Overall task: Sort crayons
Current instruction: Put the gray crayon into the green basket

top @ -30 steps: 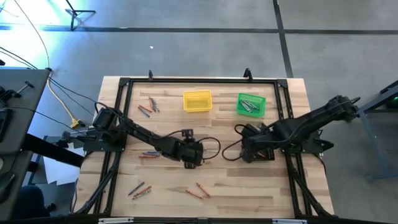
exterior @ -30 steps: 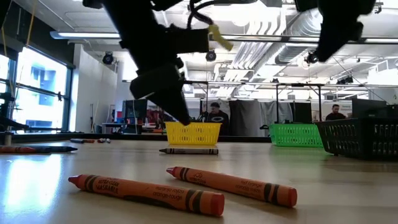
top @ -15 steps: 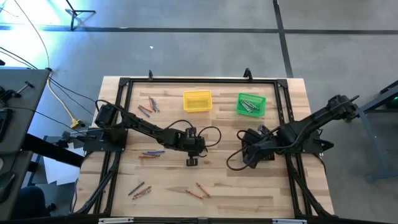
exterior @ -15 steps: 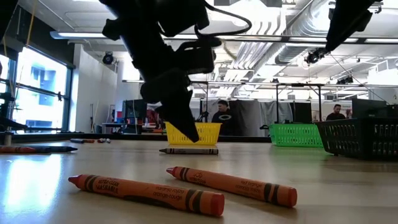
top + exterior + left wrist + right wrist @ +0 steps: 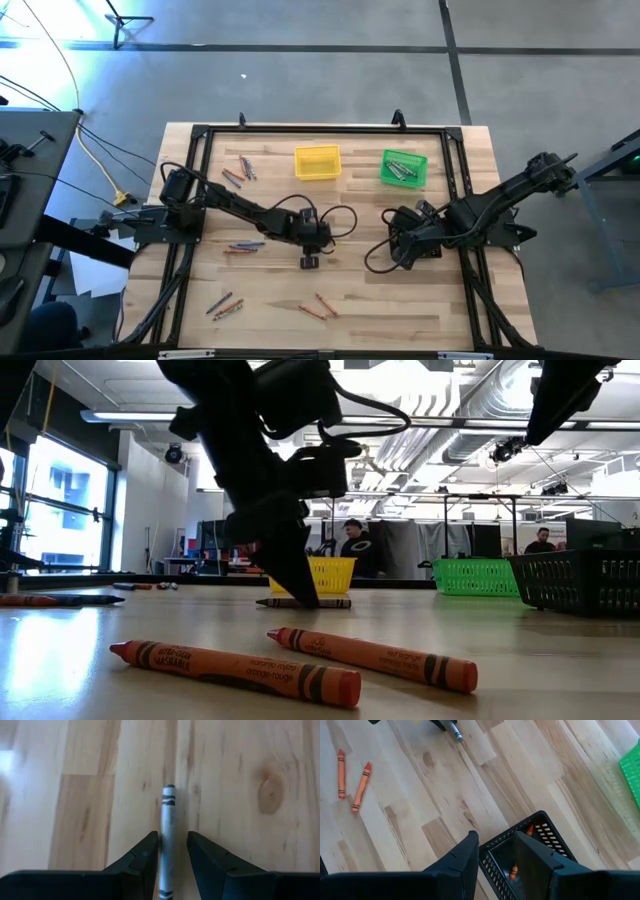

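A grey crayon [image 5: 168, 820] lies flat on the wooden table near its middle [image 5: 308, 263]. My left gripper [image 5: 172, 836] points steeply down at it, open, one finger on each side of the crayon and lengthwise along it. Its tips are down at the table [image 5: 300, 592]. I cannot tell whether a finger touches the crayon. My right gripper [image 5: 497, 851] hangs open and holds nothing, high above a black bin [image 5: 520, 845] with orange crayons [image 5: 512, 870] inside. Two orange crayons [image 5: 318, 305] lie near the front edge.
A yellow bin [image 5: 317, 162] and a green bin [image 5: 403, 168] holding grey crayons stand at the far side. More loose crayons lie at the far left [image 5: 240, 170], the middle left [image 5: 240, 247] and the near left [image 5: 225, 305]. A black frame [image 5: 200, 135] borders the table.
My left gripper has come down toward the grey crayon while its wrist turned and tipped, and its fingertips now stand at the table on either side of the crayon. The crayon has not moved.
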Available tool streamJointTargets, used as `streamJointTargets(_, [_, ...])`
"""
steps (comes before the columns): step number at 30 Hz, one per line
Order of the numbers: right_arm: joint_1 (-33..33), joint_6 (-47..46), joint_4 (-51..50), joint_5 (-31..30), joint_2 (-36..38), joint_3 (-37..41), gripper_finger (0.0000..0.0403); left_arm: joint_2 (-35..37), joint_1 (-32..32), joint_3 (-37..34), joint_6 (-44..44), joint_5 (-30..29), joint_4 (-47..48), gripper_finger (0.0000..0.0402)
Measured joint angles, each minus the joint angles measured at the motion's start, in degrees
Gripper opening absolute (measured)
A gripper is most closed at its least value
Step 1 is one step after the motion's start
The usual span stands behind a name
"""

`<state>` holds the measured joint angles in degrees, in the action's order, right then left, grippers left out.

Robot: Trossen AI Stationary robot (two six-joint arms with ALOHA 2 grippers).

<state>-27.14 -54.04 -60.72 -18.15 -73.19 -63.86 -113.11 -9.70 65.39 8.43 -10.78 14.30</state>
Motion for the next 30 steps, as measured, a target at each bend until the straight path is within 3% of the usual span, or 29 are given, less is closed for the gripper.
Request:
streamJointTargets(10, [0.0,-0.09,-0.05,0.33,0.0,0.0,0.0119,-1.35,0.84,0.01,4.6,1.46,1.37,0.009])
streamJointTargets(14, [0.0,-1.44,-0.13,2.03,0.0,0.0,0.0119,-1.26,2.11,0.17,9.49,4.77,3.27,0.0064])
streamJointTargets(21, [0.02,-2.93,-0.75,3.56,0.0,0.0,0.0118,-1.13,3.45,0.23,9.63,11.87,4.51,0.0006])
streamJointTargets(30, [0.02,-2.61,-5.73,4.05,0.62,0.02,0.0118,2.14,4.31,-0.16,9.99,11.38,10.26,0.0002])
